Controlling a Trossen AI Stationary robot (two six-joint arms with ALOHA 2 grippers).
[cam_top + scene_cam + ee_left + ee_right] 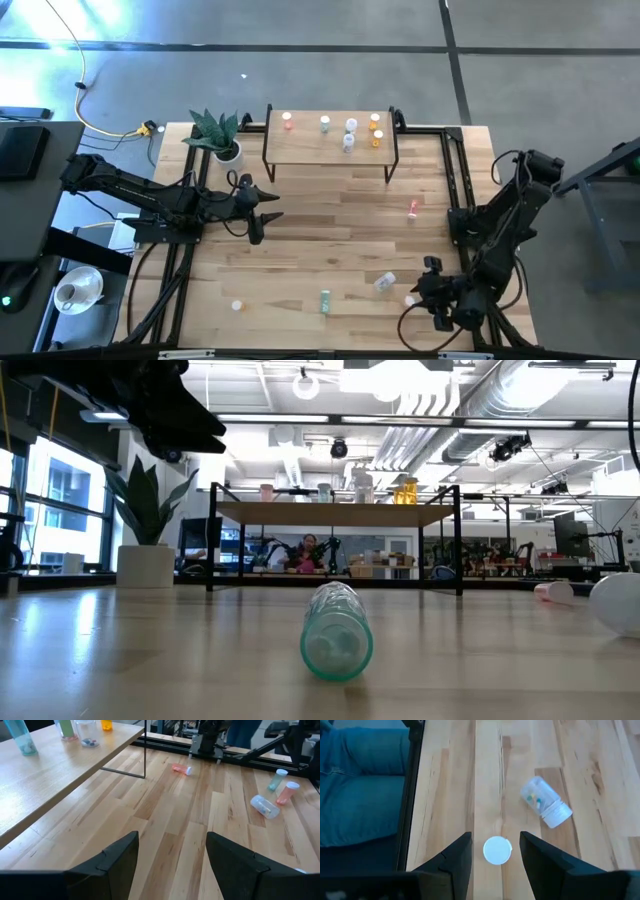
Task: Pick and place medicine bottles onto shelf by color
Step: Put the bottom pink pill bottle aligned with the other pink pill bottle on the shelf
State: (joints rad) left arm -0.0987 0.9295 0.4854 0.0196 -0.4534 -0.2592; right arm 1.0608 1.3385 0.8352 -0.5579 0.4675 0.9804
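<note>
You're at the pick stage: your right gripper [495, 857] hangs over the near right corner of the table, fingers apart and holding nothing, with an upright bottle's white cap [497, 850] showing squarely between them. From above that bottle [411, 299] looks pink-bodied, though it is too small to be sure. Judging by this, the next move calls for a straight descent so the fingers pass either side of the body below the cap, then a gentle close; the bottle is tiny and light, and a nudge would likely tip it.

Just beside it a clear bottle [545, 802] lies on its side with coloured pills visible inside. Nearby along the near edge a green bottle [337, 630] also lies flat, and an orange one [237, 305] sits well apart to the left.

Further on, a pink bottle [181, 768] lies toppled mid-table on the right. Your left gripper [172, 865] waits mid-table on the left, fingers apart and empty.

Farthest, the shelf [300, 150] at the back edge carries upright bottles in a rough row, pink at the left, orange at the right.
</note>
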